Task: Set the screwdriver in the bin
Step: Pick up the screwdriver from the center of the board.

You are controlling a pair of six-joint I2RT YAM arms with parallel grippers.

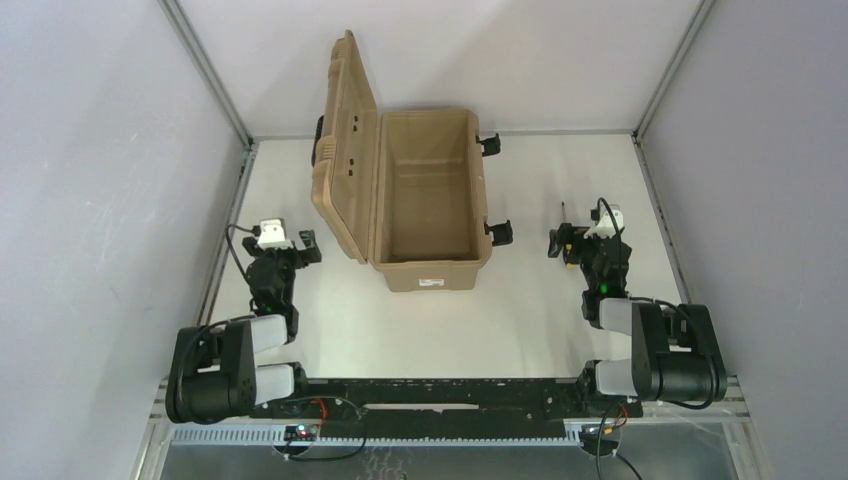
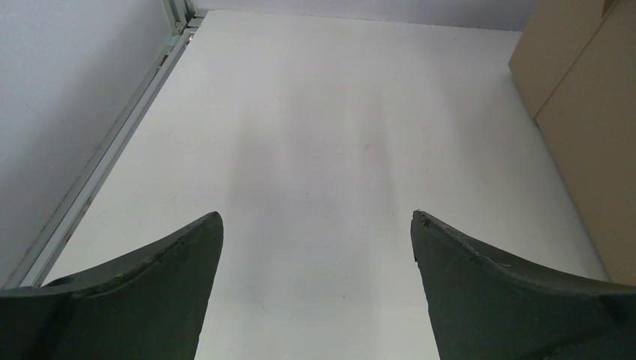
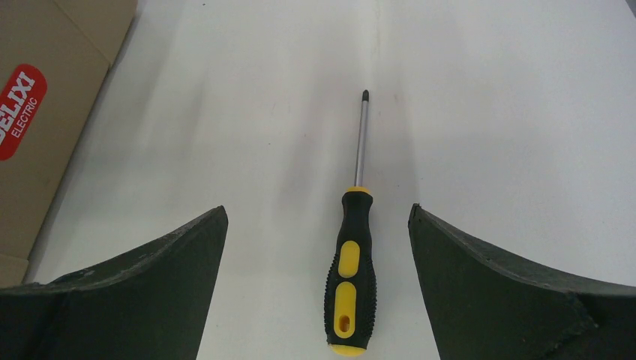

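The screwdriver (image 3: 351, 277) has a yellow-and-black handle and a thin metal shaft. It lies flat on the white table with its tip pointing away. My right gripper (image 3: 317, 208) is open just above it, a finger on each side of the handle and neither touching it. In the top view only the shaft (image 1: 565, 214) shows ahead of my right gripper (image 1: 580, 245). The tan bin (image 1: 425, 200) stands at the table's middle with its lid (image 1: 345, 150) swung open to the left. My left gripper (image 1: 285, 247) is open and empty left of the bin.
The bin's side with a red label (image 3: 19, 101) is at the left of the right wrist view. A plain brown cardboard side fills the right edge of the left wrist view. Metal rails and grey walls border the table.
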